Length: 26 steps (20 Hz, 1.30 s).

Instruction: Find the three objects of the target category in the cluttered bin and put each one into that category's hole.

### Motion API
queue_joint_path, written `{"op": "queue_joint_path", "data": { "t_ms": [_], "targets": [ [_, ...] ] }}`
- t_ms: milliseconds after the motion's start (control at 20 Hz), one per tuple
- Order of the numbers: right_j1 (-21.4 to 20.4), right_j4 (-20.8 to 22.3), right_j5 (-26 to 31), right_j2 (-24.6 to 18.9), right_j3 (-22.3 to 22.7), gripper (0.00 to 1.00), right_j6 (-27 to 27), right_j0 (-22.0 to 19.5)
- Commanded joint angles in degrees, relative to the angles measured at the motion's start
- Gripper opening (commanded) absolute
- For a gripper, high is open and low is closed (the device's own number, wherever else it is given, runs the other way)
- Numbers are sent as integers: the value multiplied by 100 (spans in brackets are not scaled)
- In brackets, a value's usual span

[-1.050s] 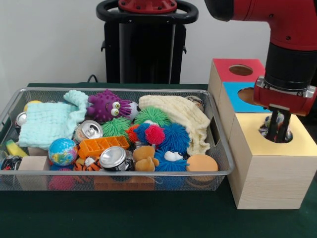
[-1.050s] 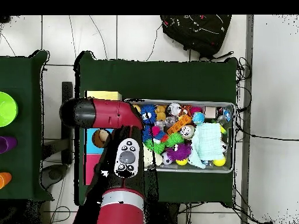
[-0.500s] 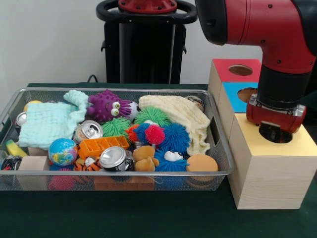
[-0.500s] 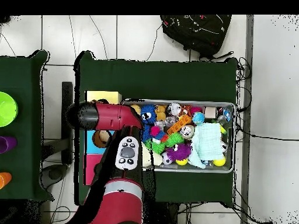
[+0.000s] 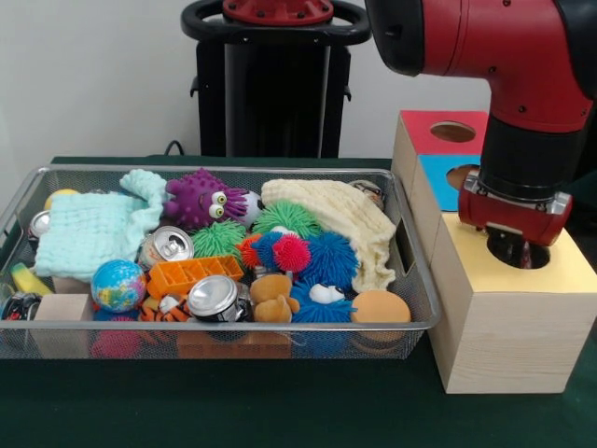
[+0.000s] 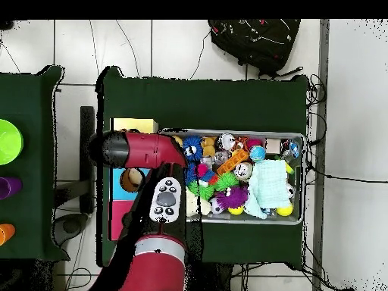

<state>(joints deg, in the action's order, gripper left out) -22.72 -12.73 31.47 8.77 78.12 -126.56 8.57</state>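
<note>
Lowered into the yellow-topped box's hole [image 5: 519, 250], the hand [image 5: 524, 254] is showing no readable finger state. Remaining cans [image 5: 214, 296] are lying scattered around the wire bin: light, slick, dentable; grasp across the rim.

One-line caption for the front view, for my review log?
Sawyer arm's hand lowered into the hole of the yellow-topped box, beside a wire bin crowded with toys, cans and cloths.

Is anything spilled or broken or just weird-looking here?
Nothing looks spilled or broken. The wire bin is crammed and jumbled, but everything stays inside it. The gripper reaches down into the hole of the yellow-topped box, and the three boxes sit neatly in a row.
</note>
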Motion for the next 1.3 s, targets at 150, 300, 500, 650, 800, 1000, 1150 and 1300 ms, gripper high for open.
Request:
{"op": "queue_joint_path", "data": {
  "t_ms": [150, 300, 500, 650, 800, 1000, 1150, 1300],
  "targets": [
    [-426, 352, 2231, 358, -607, 0, -446, 27],
    [-106, 328, 1648, 268, -655, 0, -487, -20],
    [382, 360, 776, 60, -681, 0, -351, -193],
    [429, 414, 556, -5, -624, 0, -283, -223],
    [532, 363, 342, -87, -615, 0, -312, -237],
    [547, 271, 419, 94, -669, 100, -604, -87],
    [443, 125, 767, 213, -661, 100, -868, 5],
    [236, 85, 1210, 347, -676, 100, -982, 113]
  ]
}}
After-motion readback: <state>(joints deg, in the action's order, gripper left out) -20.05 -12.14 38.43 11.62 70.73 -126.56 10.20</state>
